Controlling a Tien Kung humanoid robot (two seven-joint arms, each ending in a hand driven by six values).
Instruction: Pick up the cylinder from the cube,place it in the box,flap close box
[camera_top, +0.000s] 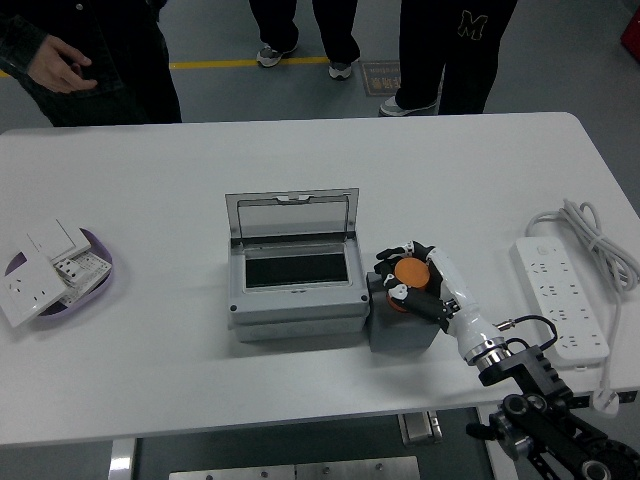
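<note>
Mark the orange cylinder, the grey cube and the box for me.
orange cylinder (409, 271): head view, its round top face.
grey cube (398, 333): head view, its front face.
box (293, 326): head view, its front wall.

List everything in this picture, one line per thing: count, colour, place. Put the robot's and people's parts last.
table: 1, white, fills the frame
box: 1, grey, table centre, clear lid flapped open toward the far side
cube: 1, grey, touching the box's right side
cylinder: 1, orange, on top of the cube, inside the hand's grasp
bowl: 1, purple, left edge of the table
wall switches and sockets: several, white, piled in the bowl
power strip: 1, white, right side of the table, its cable coiled beyond it
right hand: 1, black and white, fingers closed round the cylinder
people: three, dark clothes, standing beyond the far edge; one hand shows at top left
</note>
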